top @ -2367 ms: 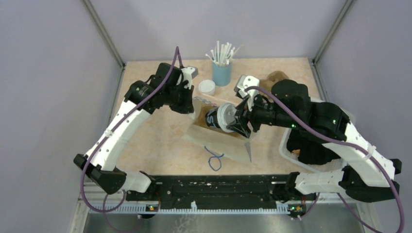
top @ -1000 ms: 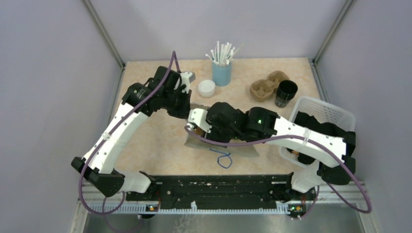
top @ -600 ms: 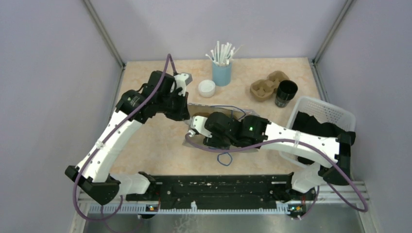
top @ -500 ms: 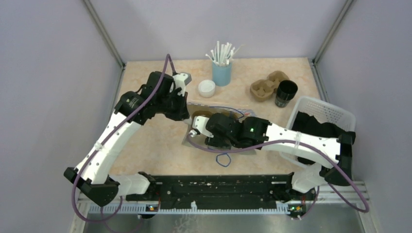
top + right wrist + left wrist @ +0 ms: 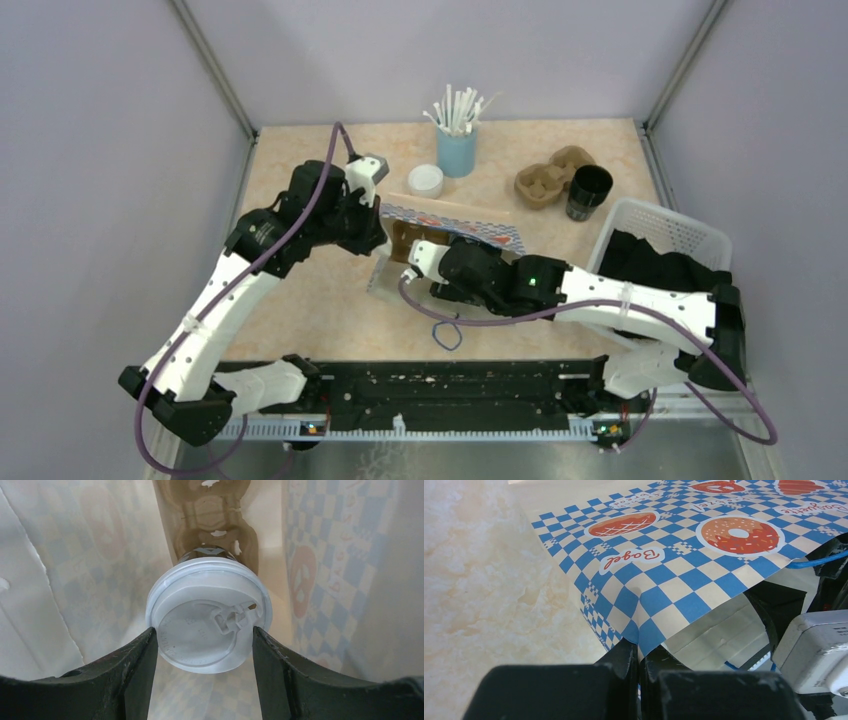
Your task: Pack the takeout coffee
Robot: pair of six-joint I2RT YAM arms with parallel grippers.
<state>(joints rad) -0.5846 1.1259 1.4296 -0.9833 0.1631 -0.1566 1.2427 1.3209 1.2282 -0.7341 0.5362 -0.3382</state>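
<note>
Right gripper [image 5: 205, 642] clamped on the takeout coffee [image 5: 207, 605] inside the bag [image 5: 684, 570]: push straight ahead to the bottom, then release gently. Left gripper [image 5: 639, 655], pinching the bag's edge: hold the mouth wide.

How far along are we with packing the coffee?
Done: the takeout coffee is lidded and inside the paper bag. In hand: the left gripper pinches the bag's edge, and the right gripper grips the coffee. Left: probably release it and withdraw.
</note>
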